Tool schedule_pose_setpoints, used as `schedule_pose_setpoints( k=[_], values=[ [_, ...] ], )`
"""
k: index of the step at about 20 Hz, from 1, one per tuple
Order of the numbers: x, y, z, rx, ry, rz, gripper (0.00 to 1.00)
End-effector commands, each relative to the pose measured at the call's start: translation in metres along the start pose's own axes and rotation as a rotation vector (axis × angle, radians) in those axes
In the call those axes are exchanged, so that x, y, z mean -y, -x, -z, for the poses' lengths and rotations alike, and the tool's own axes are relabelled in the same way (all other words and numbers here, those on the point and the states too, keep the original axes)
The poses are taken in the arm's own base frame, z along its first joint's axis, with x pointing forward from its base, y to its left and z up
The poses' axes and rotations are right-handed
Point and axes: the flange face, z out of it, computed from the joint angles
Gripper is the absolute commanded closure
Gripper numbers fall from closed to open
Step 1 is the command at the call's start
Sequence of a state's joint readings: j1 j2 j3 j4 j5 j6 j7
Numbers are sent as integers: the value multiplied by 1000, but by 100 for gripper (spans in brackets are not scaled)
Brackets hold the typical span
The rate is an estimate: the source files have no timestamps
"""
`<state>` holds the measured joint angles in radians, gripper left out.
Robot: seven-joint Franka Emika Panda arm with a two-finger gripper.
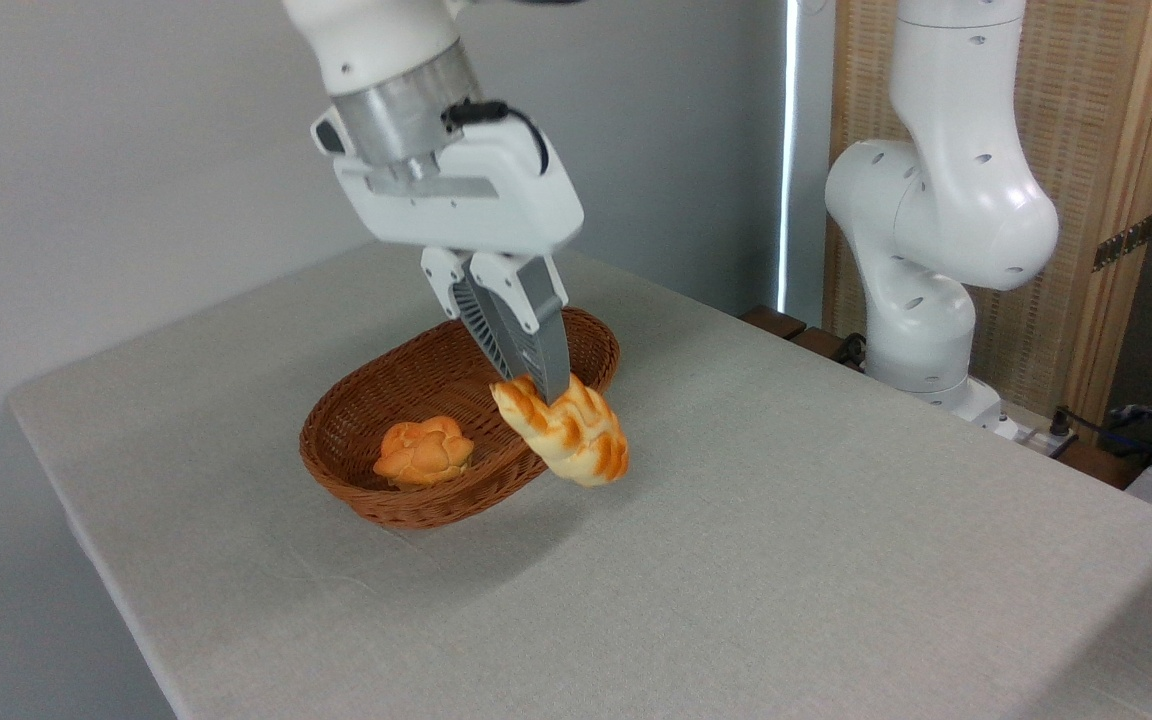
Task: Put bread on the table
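**A:** Which step are you doing at this moment?

**B:** I am carrying the twisted loaf [568,428]. My end effector [542,388] is starting to open on its upper part, and the loaf is hanging tilted in the air, over the front right rim of the wicker basket [336,478]. It is not touching the surface [786,520], I think.

**A:** What is the next move asking for?

**B:** In my judgement, I am needing to finish opening and let the loaf fall onto the grey cloth.

**A:** Is something hard to see?

**B:** Yes. My fingertips are partly hiding behind the loaf. The small knotted bun [423,451] is lying inside the basket, and my arm is cut off at the top.
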<state>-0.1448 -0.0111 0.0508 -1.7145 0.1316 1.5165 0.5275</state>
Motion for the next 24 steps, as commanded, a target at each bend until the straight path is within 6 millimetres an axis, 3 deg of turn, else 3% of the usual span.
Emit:
schedule_pose_setpoints(
  k=[1, 3, 15, 24],
  values=[
    [4, 0, 1, 26, -10, -5, 15],
    [6, -3, -2, 32, -11, -6, 0],
    [11, -3, -3, 34, -36, -5, 0],
    [2, -24, 31, -212, -51, -18, 0]
  ],
)
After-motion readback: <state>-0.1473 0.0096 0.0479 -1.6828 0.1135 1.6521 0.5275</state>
